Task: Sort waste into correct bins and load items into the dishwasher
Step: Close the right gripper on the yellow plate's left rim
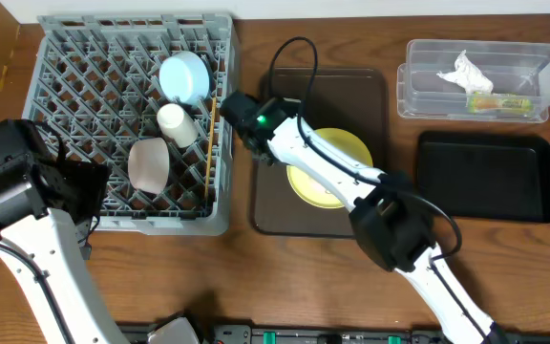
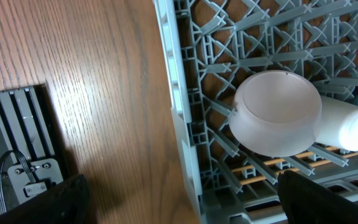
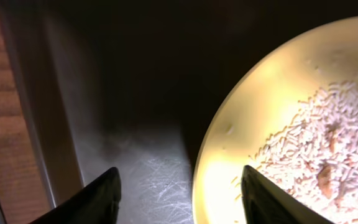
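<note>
The grey dish rack [image 1: 65, 57] holds a light blue bowl [image 1: 184, 76], a white cup [image 1: 175, 122], a white bowl [image 1: 148, 162] and chopsticks [image 1: 208, 143]. The pale yellow plate [image 1: 337, 153] lies on the brown tray and carries rice grains [image 3: 328, 137]. My right gripper [image 1: 256, 134] is open and empty, low over the tray beside the plate's rim [image 3: 229, 180]; its jaws [image 3: 179, 193] straddle that rim. My left gripper [image 1: 74, 191] is open and empty at the rack's front left edge [image 2: 179, 124], with the white bowl [image 2: 278, 112] and the cup [image 2: 347, 127] ahead of it. The clear tub [image 1: 418, 91] holds the napkin [image 1: 466, 69] and the wrapper [image 1: 499, 100].
The brown serving tray [image 1: 265, 205] sits between the rack and the bins. The flat black tray [image 1: 485, 177] lies in front of the clear tub. My right arm stretches across the brown tray and over part of the plate. Wooden tabletop [image 2: 92, 93] lies left of the rack.
</note>
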### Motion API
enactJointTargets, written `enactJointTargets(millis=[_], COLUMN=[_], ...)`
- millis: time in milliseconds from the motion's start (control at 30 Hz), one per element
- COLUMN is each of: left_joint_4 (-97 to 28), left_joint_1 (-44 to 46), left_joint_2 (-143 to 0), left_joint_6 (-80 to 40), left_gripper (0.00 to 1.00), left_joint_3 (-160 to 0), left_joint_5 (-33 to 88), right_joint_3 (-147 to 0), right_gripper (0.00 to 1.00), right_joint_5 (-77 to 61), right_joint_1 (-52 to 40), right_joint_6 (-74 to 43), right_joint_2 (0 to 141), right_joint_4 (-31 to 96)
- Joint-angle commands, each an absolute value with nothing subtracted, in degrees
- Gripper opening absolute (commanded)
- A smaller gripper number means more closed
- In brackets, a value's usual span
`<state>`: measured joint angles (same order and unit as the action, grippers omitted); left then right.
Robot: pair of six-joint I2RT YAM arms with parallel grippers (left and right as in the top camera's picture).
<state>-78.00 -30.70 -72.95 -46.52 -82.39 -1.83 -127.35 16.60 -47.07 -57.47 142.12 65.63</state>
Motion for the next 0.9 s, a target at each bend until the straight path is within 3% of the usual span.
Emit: enactJointTargets(millis=[0, 367, 867], left_joint_4=[-78.19, -78.19, -78.19], left_joint_1=[-30.96, -30.96, -30.96], left_joint_2=[-72.60, -72.60, -72.60], left_joint_6=[-46.83, -46.83, -46.83], left_gripper=[0.98, 0.98, 0.98], left_joint_3=[-82.94, -82.94, -82.94], left_joint_5=[-2.11, -2.11, -2.11], right_joint_3=[-127.44, -123.85, -122.87], right_gripper=[0.58, 0.58, 0.46], right_joint_5=[15.92, 16.49, 17.37], right_joint_1=[-45.89, -45.45, -45.06], right_joint_6=[-58.26, -58.35, -58.92], right_joint_2=[143.17, 143.17, 144.35], right_joint_4=[65.58, 62.96, 62.52])
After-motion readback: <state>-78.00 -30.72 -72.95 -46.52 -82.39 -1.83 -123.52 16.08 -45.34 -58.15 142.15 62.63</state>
